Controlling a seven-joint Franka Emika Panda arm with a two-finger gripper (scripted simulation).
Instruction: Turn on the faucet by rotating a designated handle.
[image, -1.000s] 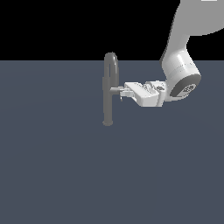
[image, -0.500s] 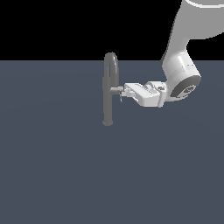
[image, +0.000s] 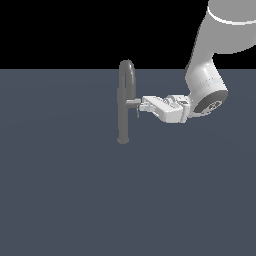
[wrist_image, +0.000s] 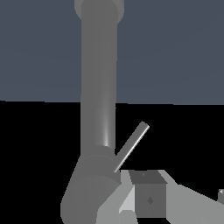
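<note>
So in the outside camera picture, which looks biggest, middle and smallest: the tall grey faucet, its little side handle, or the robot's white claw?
1. Tall grey arched metal faucet
2. White claw
3. Short light-grey stub handle, clearly smallest

Light: I see flat, even, dim render.
Shadows: faint.
Glare: soft streak on slim matte grey faucet (wrist_image: 105, 131).
Focus: sharp.

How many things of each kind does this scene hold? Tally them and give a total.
Faucet: 1
Handle: 1
Robot arm with its tool: 1
Total: 3
</note>
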